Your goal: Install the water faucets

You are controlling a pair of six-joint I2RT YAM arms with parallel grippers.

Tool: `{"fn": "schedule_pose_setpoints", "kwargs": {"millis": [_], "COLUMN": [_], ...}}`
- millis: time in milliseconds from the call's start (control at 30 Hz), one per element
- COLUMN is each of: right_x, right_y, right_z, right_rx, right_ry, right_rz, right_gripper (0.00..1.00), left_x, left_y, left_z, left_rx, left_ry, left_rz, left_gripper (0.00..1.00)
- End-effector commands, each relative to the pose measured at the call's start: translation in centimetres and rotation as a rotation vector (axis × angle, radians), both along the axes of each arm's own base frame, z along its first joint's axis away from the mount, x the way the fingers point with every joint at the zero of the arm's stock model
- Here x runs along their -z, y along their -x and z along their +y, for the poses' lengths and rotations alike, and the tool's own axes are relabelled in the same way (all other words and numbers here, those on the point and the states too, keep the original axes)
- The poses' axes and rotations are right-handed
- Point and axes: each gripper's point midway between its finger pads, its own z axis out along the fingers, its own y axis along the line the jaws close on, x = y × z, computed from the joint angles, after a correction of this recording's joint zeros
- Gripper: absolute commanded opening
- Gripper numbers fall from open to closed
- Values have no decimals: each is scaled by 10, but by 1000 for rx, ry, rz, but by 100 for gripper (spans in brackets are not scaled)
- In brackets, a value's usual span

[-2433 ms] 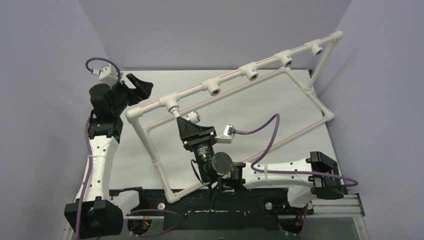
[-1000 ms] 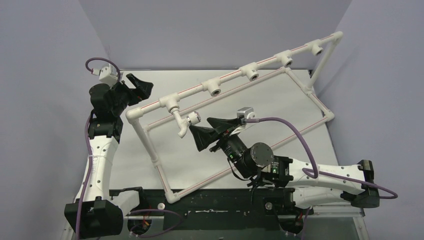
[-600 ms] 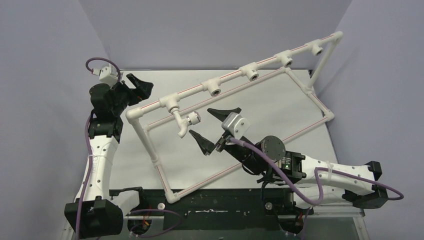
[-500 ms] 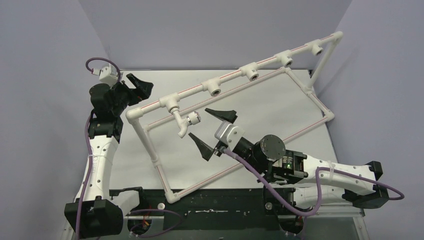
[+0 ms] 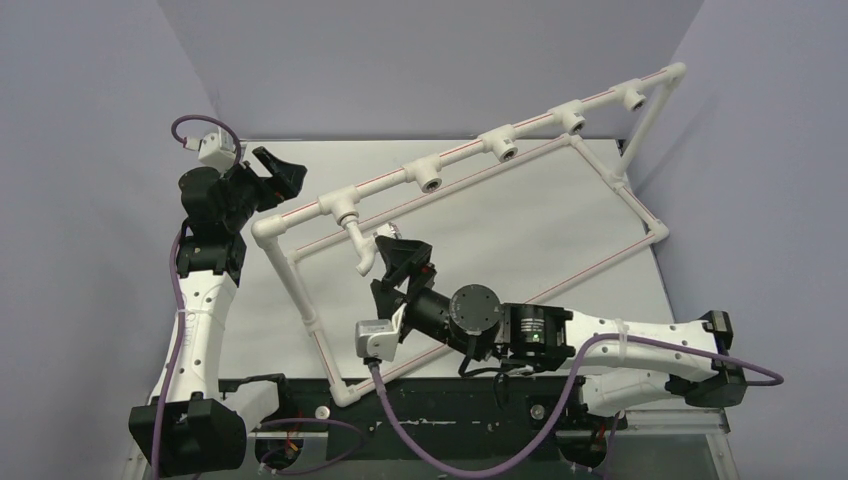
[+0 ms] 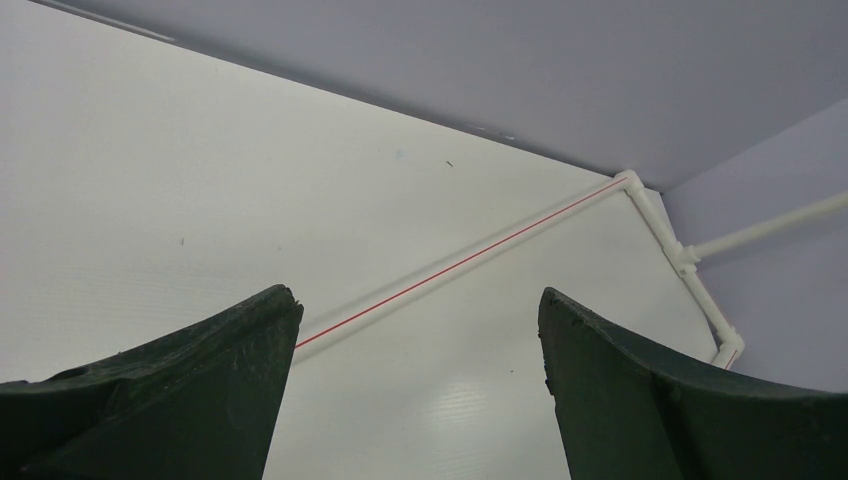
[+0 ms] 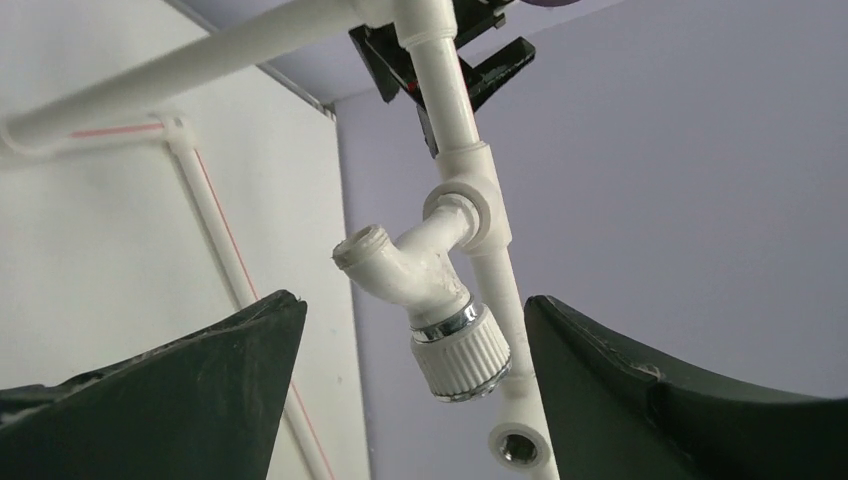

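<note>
The job in hand looks like screwing the tap [image 7: 425, 272] home in its socket [image 7: 470, 205], and the right claw [image 7: 410, 305] seems set for a fresh bite. To do it well, the claw should go straight in along the line of the threaded stem and close squarely on the white body. It should not close on the ribbed knob [image 7: 462, 358], which I judge would only spin the valve and not drive the thread. The wrist should then roll about that same line, so the thin pipe frame [image 5: 300, 290] is not levered sideways. It is best to stop with the spout [image 7: 358, 248] facing down toward the table [image 5: 560, 215]. The left claw [image 5: 276, 172] hangs by the frame's far left corner, its fingers [image 6: 180, 390] spread with nothing between them. Whether it steadies the pipe I cannot tell. The tap sits in the socket nearest the left end of the frame's raised upper pipe, and the other sockets [image 5: 428, 182] along that pipe show open mouths. The right claw is spread wide and touches nothing. In the wrist view the tap [image 5: 360, 245] stands between the two fingers [image 7: 180, 390] and beyond their tips, about midway across the gap, with its knob the nearest part and its spout turned toward the left finger. From above, the right claw [image 5: 392, 265] lies just beside the tap on its knob side and hides most of the knob.
</note>
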Motion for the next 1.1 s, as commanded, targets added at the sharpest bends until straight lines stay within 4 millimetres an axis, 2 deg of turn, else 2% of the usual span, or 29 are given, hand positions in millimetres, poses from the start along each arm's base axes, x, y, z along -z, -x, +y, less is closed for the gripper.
{"fn": "schedule_pose_setpoints", "kwargs": {"millis": [0, 100, 167, 433, 833, 900, 1000, 1067], "right_x": [-13, -5, -10, -16, -14, -13, -16, -19], "right_y": [-19, -30, -34, -36, -47, -50, -52, -53], "right_z": [-8, -7, -7, 2, 14, 13, 11, 9], "right_rx": [153, 253, 298, 324, 343, 357, 379, 397], "right_ry": [78, 141, 129, 128, 157, 158, 140, 109], "right_rz": [-228, -338, -390, -459, -498, -501, -494, -485], "right_gripper": [83, 83, 83, 80, 63, 54, 30, 9], "left_x": [-22, -22, -22, -22, -21, -21, -22, -21], "left_y": [-3, -3, -3, -3, -3, -3, -3, -4], "left_z": [1, 1, 1, 0, 1, 1, 1, 1], "left_rx": [3, 2, 2, 6, 4, 4, 4, 5], "left_ry": [-11, -11, -11, -10, -10, -11, -11, -9], "left_rz": [-75, -75, -75, -76, -73, -74, -75, -73], "left_gripper": [87, 87, 87, 87, 87, 87, 87, 87]}}
